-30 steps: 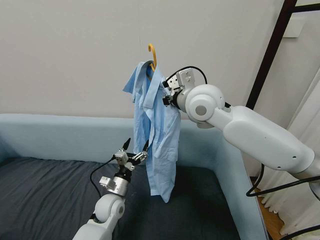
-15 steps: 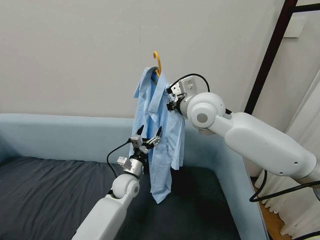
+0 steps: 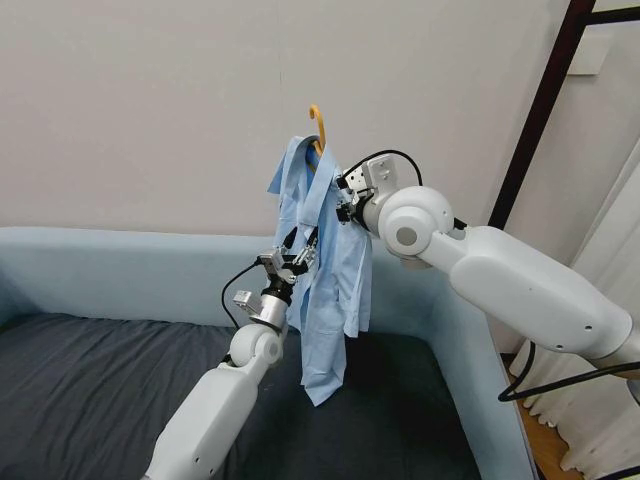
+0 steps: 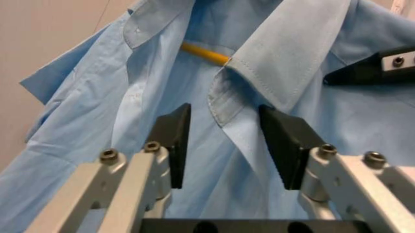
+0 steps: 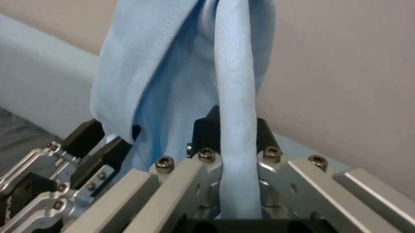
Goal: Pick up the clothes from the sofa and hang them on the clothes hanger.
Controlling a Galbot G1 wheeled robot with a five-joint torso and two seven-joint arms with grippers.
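Pale-blue sofa (image 3: pixel 100 270), dark seat. Blue shirt (image 3: pixel 335 290) hangs in the air above its right end, draped on a yellow hanger (image 3: pixel 317 122), hook upward. Right claw (image 3: pixel 343 205) clamped on a shirt fold beside the collar. Left claw (image 3: pixel 296 250) half open at the shirt front, collar edge between its fingers, not gripped.

The shirt (image 3: pixel 330 290) is plain light blue, the hanger (image 3: pixel 317 122) orange-yellow, the sofa (image 3: pixel 120 270) pale blue, seat (image 3: pixel 90 390) dark grey.
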